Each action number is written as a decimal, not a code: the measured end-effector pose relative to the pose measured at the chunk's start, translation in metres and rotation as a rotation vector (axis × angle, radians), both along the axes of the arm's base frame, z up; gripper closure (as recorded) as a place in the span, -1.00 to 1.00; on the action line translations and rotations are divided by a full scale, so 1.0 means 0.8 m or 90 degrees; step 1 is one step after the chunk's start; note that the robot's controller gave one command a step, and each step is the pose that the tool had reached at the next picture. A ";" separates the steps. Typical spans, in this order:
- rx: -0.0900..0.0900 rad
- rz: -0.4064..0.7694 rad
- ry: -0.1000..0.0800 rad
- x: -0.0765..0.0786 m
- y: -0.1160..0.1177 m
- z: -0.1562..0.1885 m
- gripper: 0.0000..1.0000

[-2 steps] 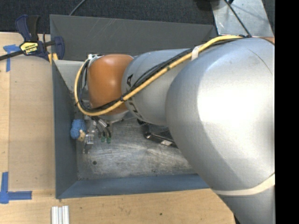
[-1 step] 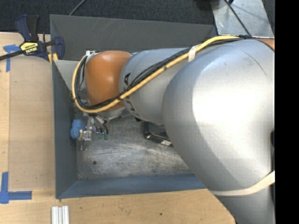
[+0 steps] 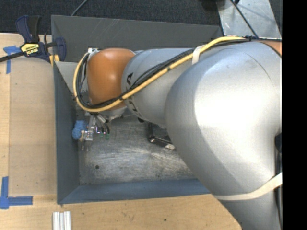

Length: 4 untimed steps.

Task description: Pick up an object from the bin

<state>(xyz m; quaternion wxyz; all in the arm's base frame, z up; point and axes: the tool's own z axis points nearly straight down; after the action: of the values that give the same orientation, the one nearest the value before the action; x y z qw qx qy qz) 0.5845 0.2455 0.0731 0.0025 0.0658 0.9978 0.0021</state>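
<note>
The jaws hang low at the left end of the bin [image 3: 65, 147], under the orange cover [image 3: 108, 75] of the wrist. Their metal parts run together with the clutter there, so I cannot tell whether they are open or closed, or whether anything is between them.

Just beside them on the left, close against the bin's left wall, lies a small blue thing [image 3: 78, 130]. It is the nearest thing to the jaws, though whether they touch it cannot be made out. It looks like a small rounded lump, probably plastic or foam, so I judge it light and unlikely to break. It would be easy to knock aside or wedge against the wall. Its kind is unclear. With the wall so near, the better hold is likely across its narrow middle, with the jaws set along the wall and not across it, so that neither side strikes the metal. If the skin is smooth, it may squirt out under a hard squeeze.

A tiny green speck [image 3: 106, 135] lies on the floor just right of the jaws, too small to name.

Farther right, a thin black tool [image 3: 158, 139] with a pale tip lies flat, half under the arm [image 3: 230, 119]. It looks stiff and narrow, and lying that flat it would be awkward to get under.
</note>
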 end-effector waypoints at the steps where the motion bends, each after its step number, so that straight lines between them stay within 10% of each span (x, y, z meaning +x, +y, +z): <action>1: 0.000 -0.022 0.001 -0.001 -0.001 0.000 -1.00; 2: 0.000 -0.023 0.000 0.012 -0.001 0.000 -1.00; 3: 0.000 -0.024 -0.004 0.014 -0.002 0.002 1.00; 4: 0.000 0.019 -0.004 0.015 -0.006 0.134 1.00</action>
<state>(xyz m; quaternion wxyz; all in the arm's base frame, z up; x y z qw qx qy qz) 0.5965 0.2409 0.1803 0.0053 0.0510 0.9987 0.0020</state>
